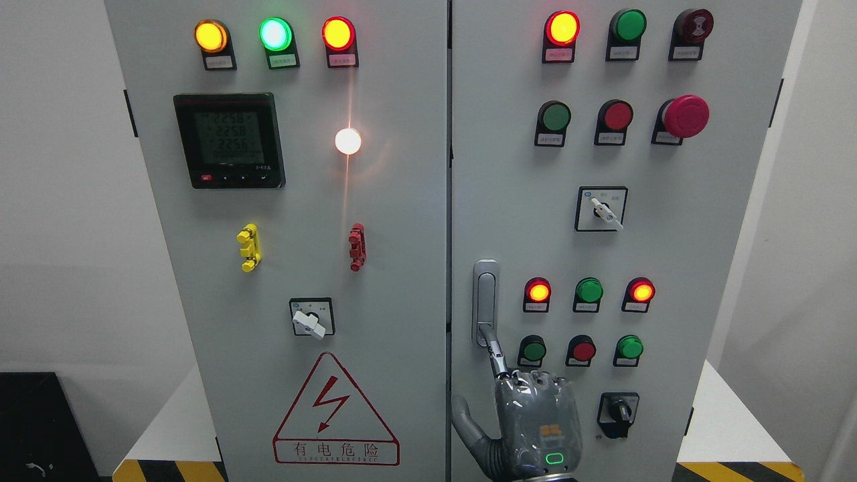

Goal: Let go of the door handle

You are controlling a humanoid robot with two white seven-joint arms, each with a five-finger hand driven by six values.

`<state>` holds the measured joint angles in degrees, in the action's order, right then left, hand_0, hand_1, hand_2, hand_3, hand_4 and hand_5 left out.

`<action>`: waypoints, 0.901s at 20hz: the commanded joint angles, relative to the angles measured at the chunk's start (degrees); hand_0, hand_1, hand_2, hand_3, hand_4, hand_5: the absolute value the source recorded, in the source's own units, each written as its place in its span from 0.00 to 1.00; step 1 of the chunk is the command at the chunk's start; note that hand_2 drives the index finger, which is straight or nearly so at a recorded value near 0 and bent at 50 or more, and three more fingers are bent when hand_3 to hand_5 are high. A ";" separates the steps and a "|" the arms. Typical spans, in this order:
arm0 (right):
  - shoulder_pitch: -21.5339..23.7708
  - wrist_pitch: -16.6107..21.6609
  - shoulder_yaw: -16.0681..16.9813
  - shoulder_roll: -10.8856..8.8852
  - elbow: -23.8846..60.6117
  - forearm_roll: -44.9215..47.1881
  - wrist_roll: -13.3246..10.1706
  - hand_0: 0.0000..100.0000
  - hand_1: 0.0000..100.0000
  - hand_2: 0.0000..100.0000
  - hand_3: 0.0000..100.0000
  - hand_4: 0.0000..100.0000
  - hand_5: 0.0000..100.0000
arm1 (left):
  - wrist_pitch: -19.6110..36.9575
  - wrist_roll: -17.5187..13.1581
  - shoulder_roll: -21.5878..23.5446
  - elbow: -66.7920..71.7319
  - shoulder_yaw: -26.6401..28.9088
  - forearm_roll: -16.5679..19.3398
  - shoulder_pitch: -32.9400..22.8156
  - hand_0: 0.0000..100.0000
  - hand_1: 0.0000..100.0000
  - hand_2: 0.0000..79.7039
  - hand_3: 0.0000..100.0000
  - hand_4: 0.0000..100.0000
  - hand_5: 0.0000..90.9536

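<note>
"What is the right hand (535,422) doing down here?"

"One finger (494,351) points straight up. The other fingers are folded in, and the thumb sticks out to the side. It grips nothing."

"Where is the door handle (485,294)?"

"Just above the hand, upright at the left edge of the right door (703,268). The fingertip touches its bottom end."

"And further up?"

"A white switch (606,213)."

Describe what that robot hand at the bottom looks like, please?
The robot hand is glossy grey metal, shaped like a human hand with jointed fingers and a thumb at its left. Its back looks shiny, with a small orange patch and a glowing green oval light.
</note>
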<state>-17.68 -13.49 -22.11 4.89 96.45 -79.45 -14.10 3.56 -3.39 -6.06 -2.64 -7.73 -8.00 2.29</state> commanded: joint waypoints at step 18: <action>-0.08 -0.66 0.23 0.03 -1.35 0.00 0.03 0.40 0.35 0.12 1.00 1.00 1.00 | 0.05 -0.03 0.00 0.00 0.00 0.00 0.00 0.12 0.56 0.00 0.00 0.00 0.00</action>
<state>-17.86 -14.07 -22.00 4.92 95.47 -79.44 -14.21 3.56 -3.39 -6.06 -2.64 -7.73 -8.00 2.29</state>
